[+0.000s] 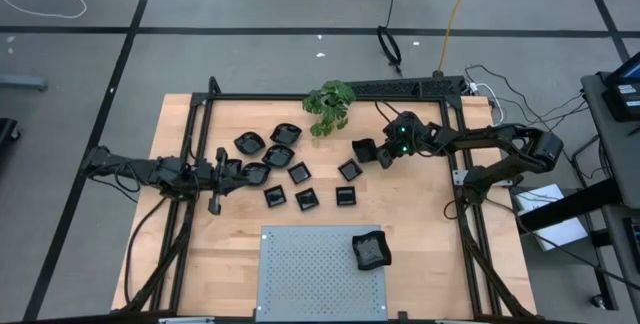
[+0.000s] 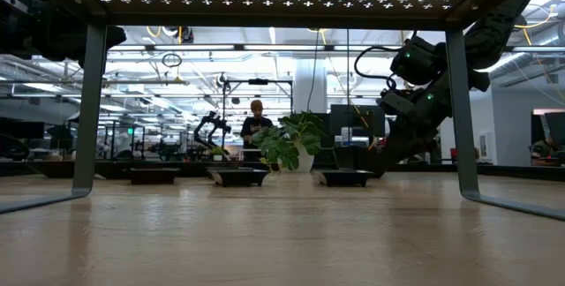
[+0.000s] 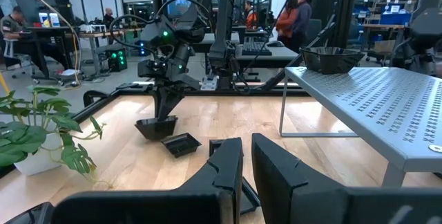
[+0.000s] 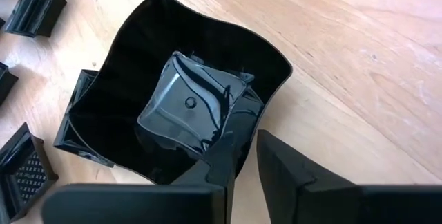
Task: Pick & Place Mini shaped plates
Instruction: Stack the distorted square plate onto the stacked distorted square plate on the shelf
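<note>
Overhead, your right gripper (image 1: 385, 154) sits at a wavy-edged dish (image 1: 364, 150) near the plant (image 1: 329, 106); one plate (image 1: 370, 251) already rests on the perforated panel (image 1: 290, 274). Its wrist view shows the fingers pinching that dish's rim: grasp step, so lift next. Your left gripper (image 3: 245, 165) waits clenched, empty. No writing is legible.

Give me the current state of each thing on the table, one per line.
Right pincer: shut on the wavy-edged plate's rim.
Wavy-edged plate: gripped, tilted.
Left pincer: shut, empty, by the plate cluster.
Plate on grey perforated panel: placed, upright.
Loose plates: on the wood, unpicked.
Plant: upright.
</note>
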